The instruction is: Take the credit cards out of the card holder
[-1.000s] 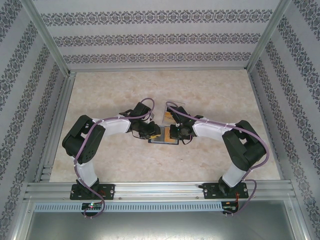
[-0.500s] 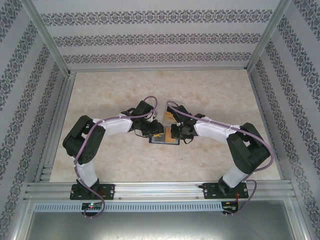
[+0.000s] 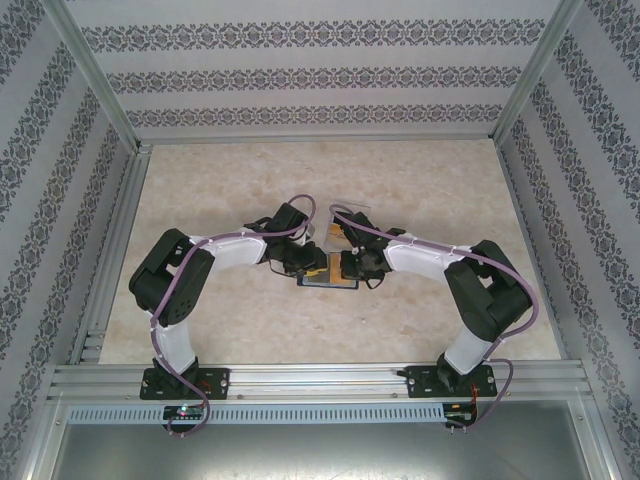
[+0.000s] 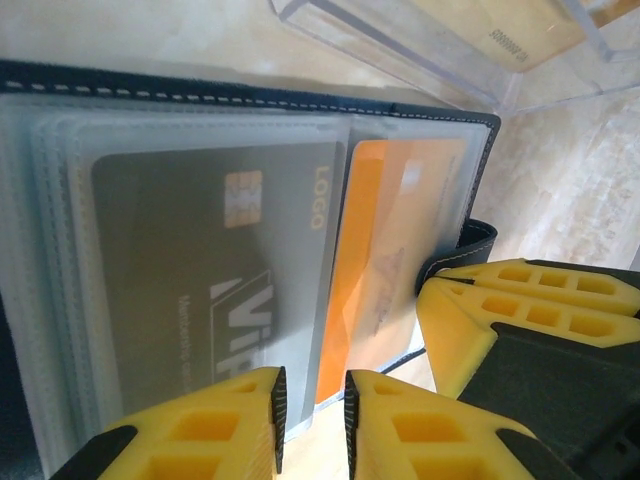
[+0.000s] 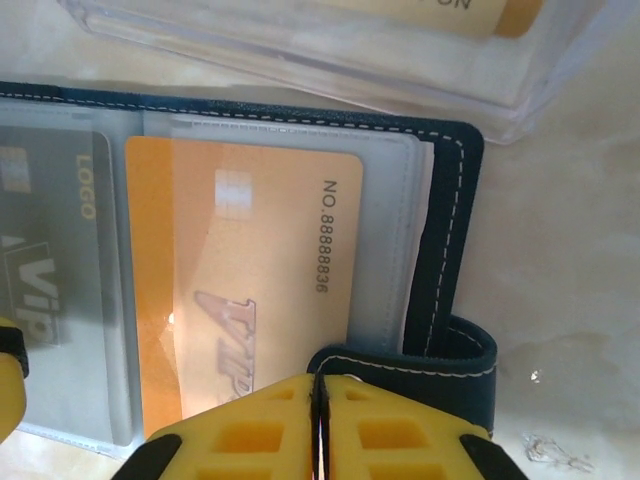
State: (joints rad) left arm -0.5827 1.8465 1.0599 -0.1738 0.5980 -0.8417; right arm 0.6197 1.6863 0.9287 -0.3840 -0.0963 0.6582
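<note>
The card holder [image 3: 328,281] lies open on the table between both grippers, its navy stitched border [image 5: 445,230] framing clear sleeves. An orange credit card [image 5: 250,280] sits in the right sleeve and a grey VIP card [image 4: 200,260] in the left one. My left gripper [image 4: 312,400] hovers at the sleeves' near edge, slightly open, with nothing pinched between its pads. My right gripper [image 5: 320,385] is nearly shut, its tips touching the edge of the curled closing tab [image 5: 440,365]. The right gripper's yellow fingers [image 4: 530,310] show in the left wrist view beside the orange card [image 4: 385,230].
A clear plastic box [image 5: 330,40] holding tan cards stands just beyond the wallet's far edge, also in the top view [image 3: 345,225]. Aluminium frame rails [image 3: 110,250] and patterned walls bound the marble tabletop.
The left arm has edged slightly right toward the wallet. The right arm shifted a little and its jaws have stayed nearly closed. The wallet stays in place.
</note>
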